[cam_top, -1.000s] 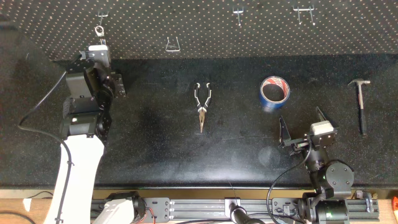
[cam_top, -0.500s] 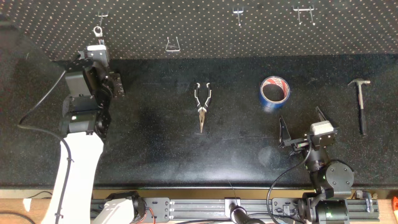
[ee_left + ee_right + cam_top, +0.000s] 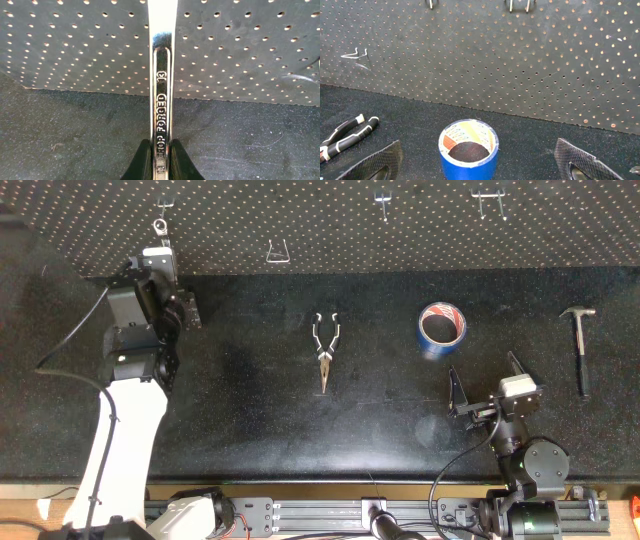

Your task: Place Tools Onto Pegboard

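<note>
Upper left of the top view: the left gripper (image 3: 158, 268) holds a wrench (image 3: 159, 235) up against the pegboard (image 3: 330, 220). The wrench's ring end is just below a hook (image 3: 165, 200) near the top edge. In the left wrist view its fingers (image 3: 142, 162) are pinched narrow on the flat shank, which runs straight up the centre of the frame across the dotted board.

The step in hand looks like hanging the wrench. To do it well, line the ring end up with the hook before you push in. Then lower it so the ring drops over the hook's tip, and let go only once the hook bears the weight (the ring end is cut off at the top of the wrist frame, so check it from above). Hold the shank vertical, because a tilt could make the ring glance off.

Lower right of the top view: the right gripper (image 3: 486, 375) hovers well above the table (image 3: 250, 410), fingers spread wide and holding nothing. The blue tape roll (image 3: 441, 327) is just beyond it. The pliers (image 3: 325, 345) lie at centre and the hammer (image 3: 579, 345) at far right, neither yet hung.
</note>
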